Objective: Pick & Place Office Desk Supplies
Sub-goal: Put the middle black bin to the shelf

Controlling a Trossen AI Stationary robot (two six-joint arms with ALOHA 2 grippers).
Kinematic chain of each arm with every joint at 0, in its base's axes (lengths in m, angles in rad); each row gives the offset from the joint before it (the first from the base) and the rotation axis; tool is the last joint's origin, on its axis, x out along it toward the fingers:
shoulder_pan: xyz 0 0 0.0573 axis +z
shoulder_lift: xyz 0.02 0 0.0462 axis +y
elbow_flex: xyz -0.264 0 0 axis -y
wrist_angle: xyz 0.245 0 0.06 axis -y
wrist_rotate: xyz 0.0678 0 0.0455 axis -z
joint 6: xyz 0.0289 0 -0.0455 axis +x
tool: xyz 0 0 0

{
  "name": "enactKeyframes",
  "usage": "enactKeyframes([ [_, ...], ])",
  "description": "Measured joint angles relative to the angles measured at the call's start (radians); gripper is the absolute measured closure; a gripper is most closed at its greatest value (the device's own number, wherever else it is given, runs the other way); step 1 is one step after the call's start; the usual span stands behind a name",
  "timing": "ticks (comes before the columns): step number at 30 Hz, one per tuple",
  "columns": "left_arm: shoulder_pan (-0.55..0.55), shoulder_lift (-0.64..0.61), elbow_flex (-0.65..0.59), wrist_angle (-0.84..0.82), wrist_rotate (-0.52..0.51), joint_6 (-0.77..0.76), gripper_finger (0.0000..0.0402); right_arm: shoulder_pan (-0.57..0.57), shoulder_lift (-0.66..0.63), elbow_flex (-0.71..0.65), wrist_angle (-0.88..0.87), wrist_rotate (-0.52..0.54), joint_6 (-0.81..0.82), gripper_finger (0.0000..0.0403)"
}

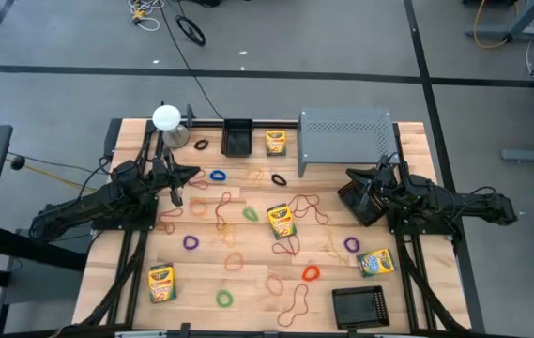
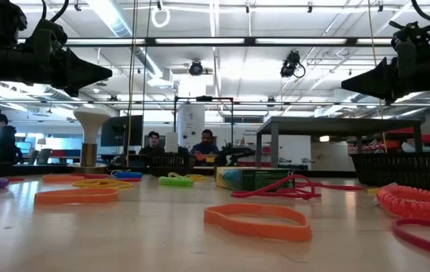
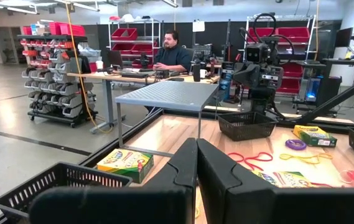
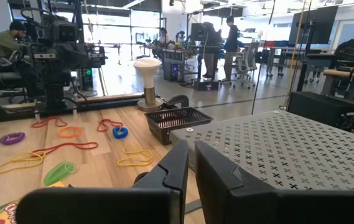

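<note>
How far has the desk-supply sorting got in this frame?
Nothing looks sorted yet. Four crayon boxes and the rubber bands lie loose across the table, and the black baskets look empty. Nothing is in hand: the left gripper and right gripper hover above the table, jaws shut and empty. All the picking remains.

The high view looks straight down on the whole bench (image 1: 248, 272); the low view sits at bench level, close behind an orange band (image 2: 258, 221), facing the room; each wrist view looks forward past its own arm across the bench; both share the perforated grey stand (image 3: 167, 96).
</note>
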State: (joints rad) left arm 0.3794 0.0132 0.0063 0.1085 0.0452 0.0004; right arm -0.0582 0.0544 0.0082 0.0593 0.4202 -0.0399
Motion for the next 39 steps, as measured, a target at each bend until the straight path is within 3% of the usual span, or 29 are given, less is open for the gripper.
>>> enactKeyframes([
  [14, 0.0, 0.0, 0.0, 0.0, 0.0, -0.037, 0.039, 0.0, 0.0, 0.0, 0.006, 0.0, 0.04, 0.0364],
  [20, 0.0, 0.0, 0.0, 0.0, 0.0, -0.037, 0.039, 0.0, 0.0, 0.0, 0.138, -0.015, 0.069, 0.0364],
  [24, 0.0, 0.0, 0.0, 0.0, 0.0, -0.036, 0.039, 0.0, -0.001, 0.0, 0.183, -0.066, 0.036, 0.0364],
  [32, 0.0, 0.0, 0.0, 0.0, 0.0, -0.035, 0.039, -0.001, 0.012, 0.008, 0.324, -0.216, 0.194, 0.0364],
  [35, 0.0, 0.0, 0.0, 0.0, 0.0, -0.035, 0.039, 0.006, 0.055, 0.051, 0.308, -0.243, 0.181, 0.0379],
  [39, 0.0, 0.0, 0.0, 0.0, 0.0, -0.035, 0.039, 0.027, 0.186, 0.13, 0.232, -0.181, 0.175, 0.0396],
])
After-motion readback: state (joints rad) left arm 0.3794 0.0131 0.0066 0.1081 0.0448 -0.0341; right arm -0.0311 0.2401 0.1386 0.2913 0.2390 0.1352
